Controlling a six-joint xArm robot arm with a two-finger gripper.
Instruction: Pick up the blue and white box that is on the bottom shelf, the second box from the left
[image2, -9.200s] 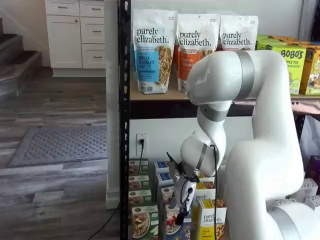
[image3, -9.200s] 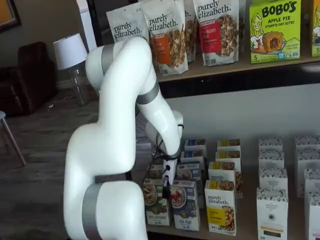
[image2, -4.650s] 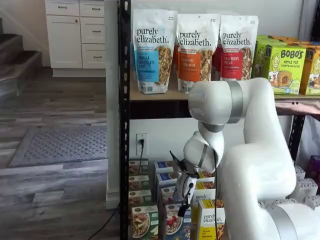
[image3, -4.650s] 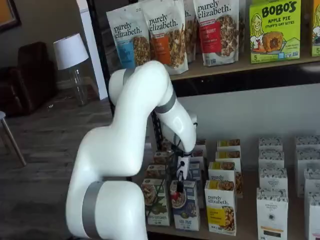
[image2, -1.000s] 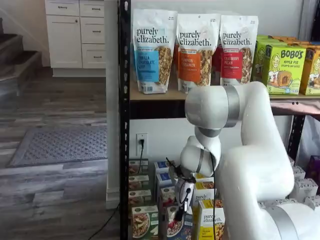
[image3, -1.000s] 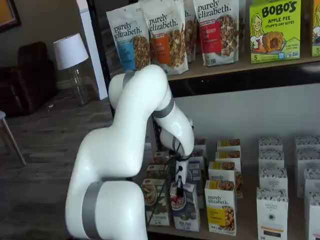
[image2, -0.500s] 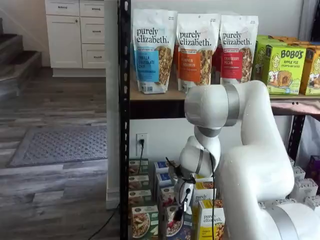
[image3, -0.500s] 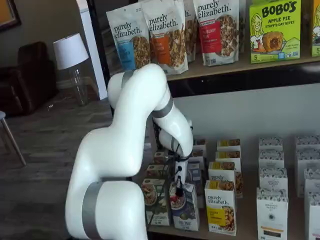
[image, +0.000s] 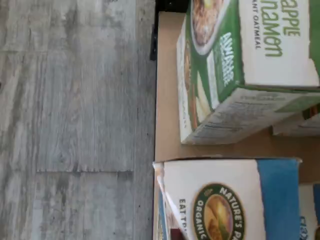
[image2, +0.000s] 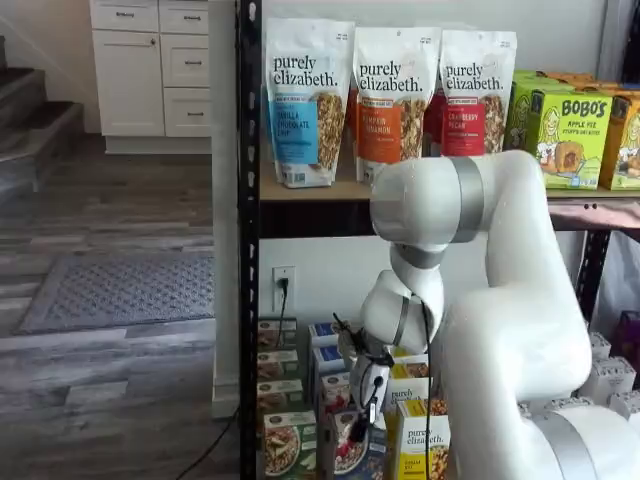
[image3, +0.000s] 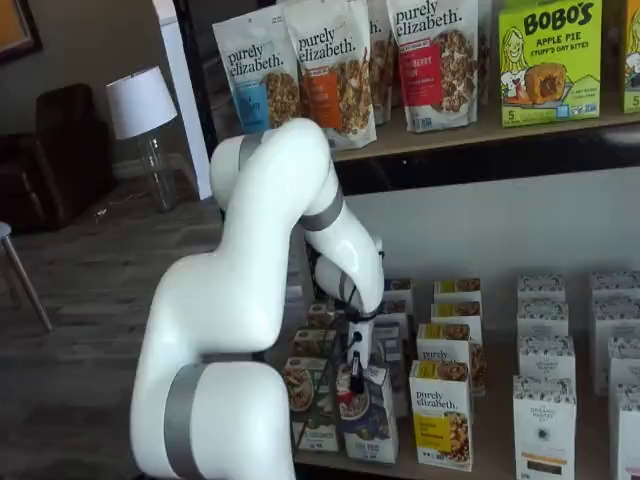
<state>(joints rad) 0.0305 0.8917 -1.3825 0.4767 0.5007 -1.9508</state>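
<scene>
Where the arm reaches low: the claw (image3: 357, 376) hangs over the front row of the bottom shelf (image3: 490, 462), seen in both shelf views.
Claw state: black fingers pinched on the top edge of the blue and white box (image3: 368, 415).
Box position: front row of the bottom shelf, tilted, its top leaning away from the yellow box (image3: 441, 414) beside it.
Left neighbour: the green-trimmed box (image3: 311, 404) stands upright, just beside the held box.
Wrist view: the blue and white box's top (image: 225, 200) lies close under the camera, the green-trimmed box (image: 240, 70) beside it, grey wood floor (image: 75, 120) past the shelf edge.
Upper shelf: granola bags (image2: 305, 100) in a row.
</scene>
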